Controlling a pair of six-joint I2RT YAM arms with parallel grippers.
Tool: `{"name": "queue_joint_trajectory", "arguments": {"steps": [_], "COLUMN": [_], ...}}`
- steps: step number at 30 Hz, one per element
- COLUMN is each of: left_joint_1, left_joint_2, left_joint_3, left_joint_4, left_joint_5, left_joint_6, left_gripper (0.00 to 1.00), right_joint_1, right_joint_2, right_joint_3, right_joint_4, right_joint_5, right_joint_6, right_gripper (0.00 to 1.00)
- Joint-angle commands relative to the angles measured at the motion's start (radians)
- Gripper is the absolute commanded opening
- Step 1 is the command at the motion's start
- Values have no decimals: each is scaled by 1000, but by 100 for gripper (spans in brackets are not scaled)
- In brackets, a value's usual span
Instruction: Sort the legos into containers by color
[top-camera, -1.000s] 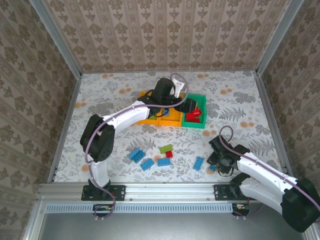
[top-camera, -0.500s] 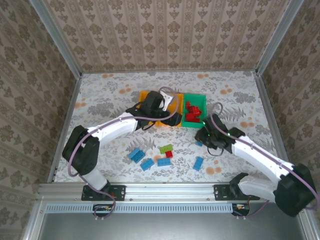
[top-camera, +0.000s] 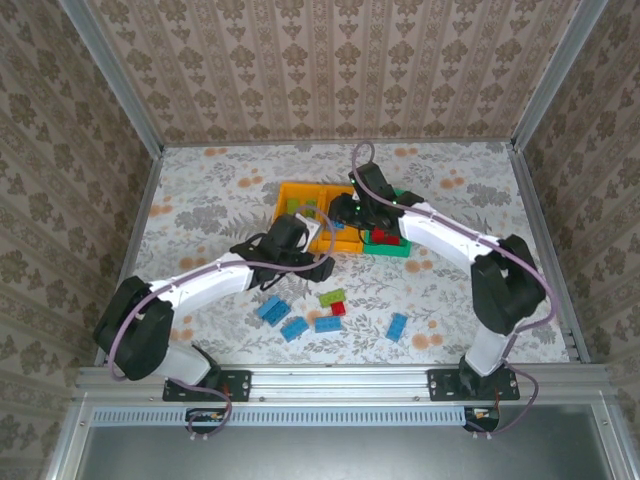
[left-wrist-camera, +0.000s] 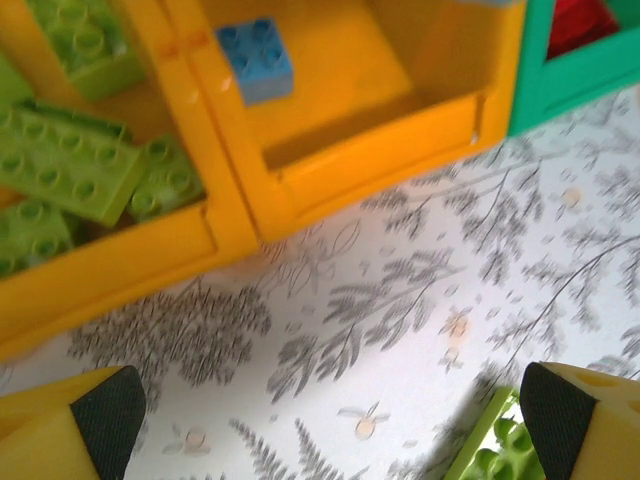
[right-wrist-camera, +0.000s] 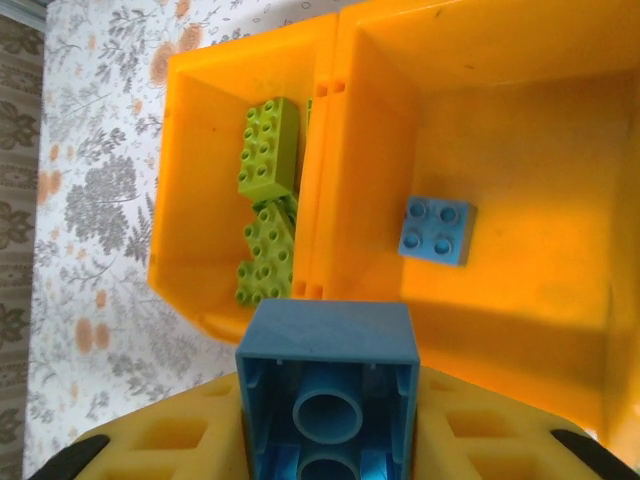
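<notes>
**Blue brick held over the middle bin**

The table (top-camera: 200, 200) carries three joined bins (top-camera: 290, 187). The right end effector (right-wrist-camera: 330, 450) pinches a blue brick (right-wrist-camera: 328, 350) above the middle orange bin. The left end effector (left-wrist-camera: 330, 420) hangs spread above the table, just before the bins. Loose bricks (top-camera: 293, 327) lie nearer the arms' bases.

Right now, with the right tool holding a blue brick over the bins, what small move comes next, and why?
Probably open the right tool and let the blue studded plastic brick fall into the middle orange bin. The tool hangs over that bin in the top view, a small blue square brick lies there, and the lime green bricks sit in the neighbouring orange bin.
</notes>
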Motion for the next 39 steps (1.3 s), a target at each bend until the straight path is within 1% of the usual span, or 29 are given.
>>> {"name": "queue_joint_trajectory", "arguments": {"steps": [1, 3, 5, 7, 10, 12, 14, 21, 26, 32, 39], "left_joint_1": [9, 14, 17, 21, 31, 32, 34, 56, 75, 78, 104], "left_joint_2": [-41, -38, -39, -43, -55, -73, -93, -186, -255, -300, -292], "left_joint_3": [-20, -11, -10, -23, -60, -99, -127, -176, -240, -272, -294], "left_joint_4": [-101, -180, -245, -303, -347, -340, -341, -421, -409, -406, -391], "left_joint_5": [-83, -139, -160, -173, -138, -114, -115, -141, -104, -91, -76], "left_joint_6": [-41, -97, -148, -227, -328, -368, -405, -412, -432, -426, -435], "left_gripper": [100, 100, 100, 100, 100, 100, 100, 100, 95, 86, 83], "right_joint_1": [-18, -20, -20, -20, -20, -20, -18, 0, 0, -2, -2], "right_joint_2": [74, 105, 133, 155, 170, 174, 178, 136, 106, 94, 92], "right_joint_3": [56, 78, 102, 130, 144, 147, 149, 125, 99, 82, 78], "right_joint_4": [-6, -8, -14, -29, -35, -37, -37, -22, -16, -18, -23], "right_joint_5": [9, 26, 34, 37, 55, 64, 65, 52, 44, 51, 52], "right_joint_6": [-26, -30, -37, -43, -48, -52, -58, -98, -116, -119, -115], "right_gripper": [40, 42, 45, 49, 51, 55, 58, 69, 71, 72, 72]}}
